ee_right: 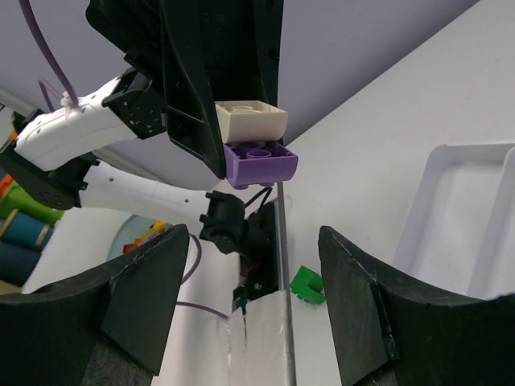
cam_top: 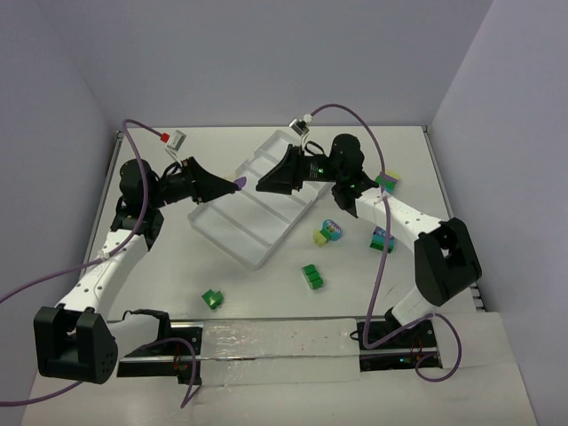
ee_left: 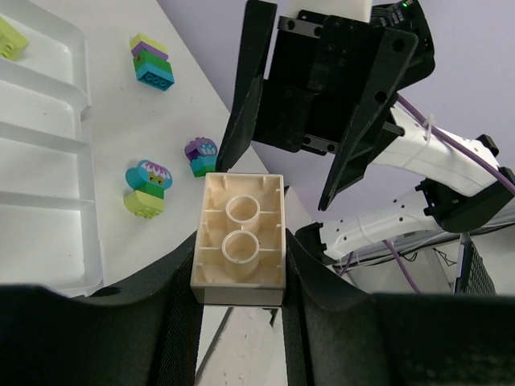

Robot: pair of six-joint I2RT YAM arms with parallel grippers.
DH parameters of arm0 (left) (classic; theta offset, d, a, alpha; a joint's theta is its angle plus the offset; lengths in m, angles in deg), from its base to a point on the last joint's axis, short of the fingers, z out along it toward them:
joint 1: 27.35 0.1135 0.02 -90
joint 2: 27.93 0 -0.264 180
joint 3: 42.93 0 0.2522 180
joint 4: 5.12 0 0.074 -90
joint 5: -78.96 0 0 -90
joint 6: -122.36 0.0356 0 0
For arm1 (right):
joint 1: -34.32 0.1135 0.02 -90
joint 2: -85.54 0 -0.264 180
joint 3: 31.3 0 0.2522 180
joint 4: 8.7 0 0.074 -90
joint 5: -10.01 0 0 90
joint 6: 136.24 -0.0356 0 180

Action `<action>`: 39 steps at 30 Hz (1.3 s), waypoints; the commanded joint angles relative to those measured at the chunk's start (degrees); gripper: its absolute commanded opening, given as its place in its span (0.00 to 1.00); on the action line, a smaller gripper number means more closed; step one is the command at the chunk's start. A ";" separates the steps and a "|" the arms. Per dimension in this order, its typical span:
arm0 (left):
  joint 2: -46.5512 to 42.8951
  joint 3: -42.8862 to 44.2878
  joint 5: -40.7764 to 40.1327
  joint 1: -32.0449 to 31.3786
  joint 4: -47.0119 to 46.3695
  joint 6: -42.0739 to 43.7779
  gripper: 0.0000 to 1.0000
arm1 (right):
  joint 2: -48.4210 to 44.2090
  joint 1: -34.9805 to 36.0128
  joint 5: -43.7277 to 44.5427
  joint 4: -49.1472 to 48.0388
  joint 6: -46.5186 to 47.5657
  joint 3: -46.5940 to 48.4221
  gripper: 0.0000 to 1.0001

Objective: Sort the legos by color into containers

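Top external view puts the clear tray (cam_top: 240, 244) at an angle across mid-table, and both arms meet above it. The left gripper (cam_top: 232, 185) reaches in from 9 o'clock and the right gripper (cam_top: 264, 185) from 3 o'clock, the two nose to nose. The left gripper is clenched on a peach brick (ee_left: 239, 239). A purple brick (ee_right: 259, 163) is stuck to that brick's face and juts toward the other arm. The two-colour clump hangs in the air over the tray, not in any compartment. The right gripper is released, its jaws spread wide to either side of the clump and just short of it, touching nothing. I judge that the left arm is offering the clump steadily so the right can nip the purple brick and pull it off. Joined bricks cannot go to one colour's compartment. The rest lie loose on the table. A purple-and-green clump (cam_top: 387, 182) sits at 3 o'clock from the tray. At 4 o'clock are a teal-and-purple stack (cam_top: 382, 240) and, nearer the tray, a yellow-green-and-teal clump (cam_top: 329, 232). One green brick (cam_top: 311, 276) lies at 5 o'clock and another green piece (cam_top: 211, 299) at 7 o'clock. One yellow-green brick (ee_left: 8, 39) already lies in a compartment; which one, I cannot tell.
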 commanded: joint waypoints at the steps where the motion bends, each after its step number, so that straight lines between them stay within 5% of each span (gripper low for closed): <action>1: -0.38 0.03 2.66 -0.09 -5.86 -1.06 0.00 | 2.64 1.39 -3.01 -9.56 -6.41 3.57 0.72; 11: -0.79 -0.74 2.73 -0.22 -6.19 -1.04 0.00 | 7.21 3.86 -3.79 -14.21 -10.87 7.51 0.68; 21: -1.25 -1.38 2.91 -0.29 -6.57 -0.97 0.00 | 9.23 5.07 -3.22 -13.92 -11.27 9.62 0.53; 32: -1.59 -1.55 3.43 -0.29 -6.57 -0.89 0.00 | 10.54 6.10 -3.26 -13.66 -11.49 10.98 0.52; 36: -1.73 -1.61 3.29 -0.33 -6.57 -0.89 0.00 | 10.60 6.44 -3.17 -13.66 -11.49 11.03 0.36; 39: -1.92 -1.63 3.21 -0.29 -6.51 -0.93 0.00 | 10.19 6.47 -2.91 -13.61 -11.21 10.44 0.05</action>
